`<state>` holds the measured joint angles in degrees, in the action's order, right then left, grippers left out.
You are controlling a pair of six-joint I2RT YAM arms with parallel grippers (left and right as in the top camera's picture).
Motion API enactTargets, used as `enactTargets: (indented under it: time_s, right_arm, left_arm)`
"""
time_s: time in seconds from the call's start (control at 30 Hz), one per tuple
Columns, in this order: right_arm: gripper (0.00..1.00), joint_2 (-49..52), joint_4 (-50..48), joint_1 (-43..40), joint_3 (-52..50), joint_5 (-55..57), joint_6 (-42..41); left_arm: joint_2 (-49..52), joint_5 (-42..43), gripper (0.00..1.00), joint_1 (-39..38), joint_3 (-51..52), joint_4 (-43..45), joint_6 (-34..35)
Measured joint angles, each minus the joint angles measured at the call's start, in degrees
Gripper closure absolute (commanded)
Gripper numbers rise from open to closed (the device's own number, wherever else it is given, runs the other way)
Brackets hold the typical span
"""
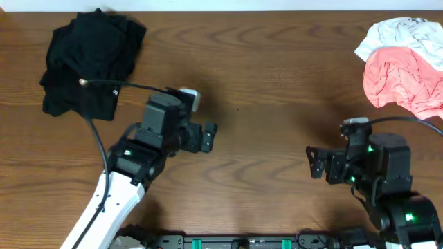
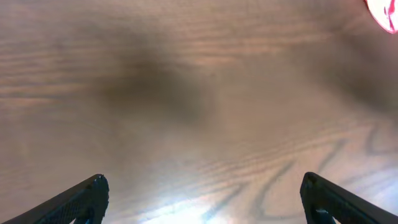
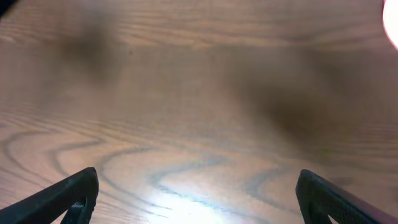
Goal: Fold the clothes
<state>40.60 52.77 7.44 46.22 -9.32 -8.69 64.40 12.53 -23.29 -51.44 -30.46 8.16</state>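
Hovering over the table, left claw and right claw gape wide; black shirt lies crumpled far left.

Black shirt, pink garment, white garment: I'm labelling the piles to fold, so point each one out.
black shirt (image 1: 90, 62): overhead view, middle of the crumpled heap.
pink garment (image 1: 405, 79): overhead view, centre of its bunched fabric.
white garment (image 1: 398, 33): overhead view, its upper visible part.

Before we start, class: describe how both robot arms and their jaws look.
The left arm has a white lower link and black upper housings; the right arm looks mostly black. Each shows green lights, a pale wrist block and a black cable. The jaws are black, tapered wedges.
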Motion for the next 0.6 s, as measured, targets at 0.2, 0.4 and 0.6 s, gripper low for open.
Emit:
enactTargets:
  time_s: [0.2, 0.4, 0.6]
  right_arm:
    - [0.01, -1.2, 0.9, 0.0, -0.3, 0.0, 0.0]
    - [0.01, -1.2, 1.0, 0.0, -0.3, 0.0, 0.0]
    - [0.01, -1.2, 1.0, 0.0, -0.3, 0.0, 0.0]
  left_arm:
    - [0.0, 0.0, 0.02, -0.8, 0.2, -0.5, 0.5]
    - [0.0, 0.0, 0.02, -0.8, 0.2, -0.5, 0.6]
    - [0.0, 0.0, 0.02, -0.8, 0.2, -0.5, 0.6]
